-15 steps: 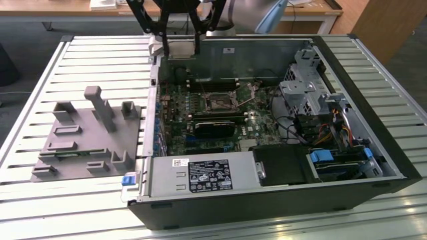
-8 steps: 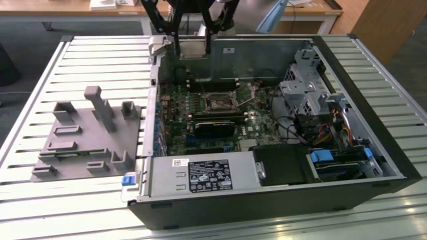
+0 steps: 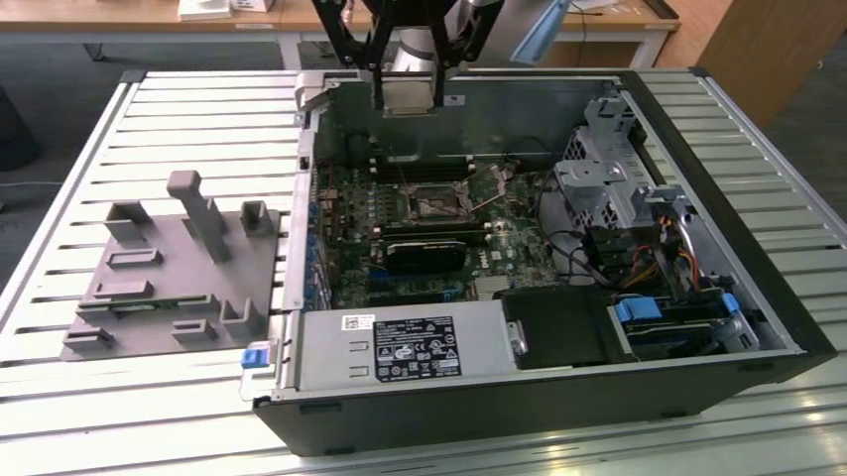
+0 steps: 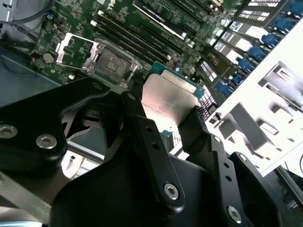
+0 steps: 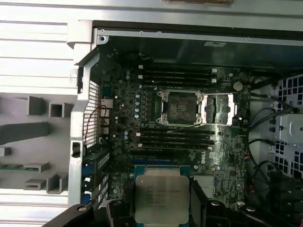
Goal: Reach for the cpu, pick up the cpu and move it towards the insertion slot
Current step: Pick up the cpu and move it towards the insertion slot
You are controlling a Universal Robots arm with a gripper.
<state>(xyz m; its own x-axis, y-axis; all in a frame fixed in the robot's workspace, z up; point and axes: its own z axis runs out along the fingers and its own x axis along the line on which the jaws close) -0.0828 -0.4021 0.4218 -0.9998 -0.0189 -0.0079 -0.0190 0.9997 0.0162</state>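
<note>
The cpu (image 5: 161, 197), a flat silvery square with a thin green rim, sits between my two black fingers in both wrist views, and my gripper (image 5: 161, 210) is shut on it. In the second wrist view the cpu (image 4: 166, 97) hangs tilted above the green motherboard, a little short of the insertion slot (image 4: 111, 60). That insertion slot (image 5: 180, 107) is a dark square socket with its shiny frame swung open beside it. In the exterior view my gripper (image 3: 407, 99) holds the cpu (image 3: 408, 98) high over the case's far wall, above the insertion slot (image 3: 433, 201).
The open computer case (image 3: 741, 248) lies on a slatted metal table. Long memory slots (image 5: 177, 78) flank the socket, with a black card (image 3: 426, 253) nearer. A drive cage with cables (image 3: 616, 193) is at the exterior view's right, and a grey fixture block (image 3: 166, 268) at its left.
</note>
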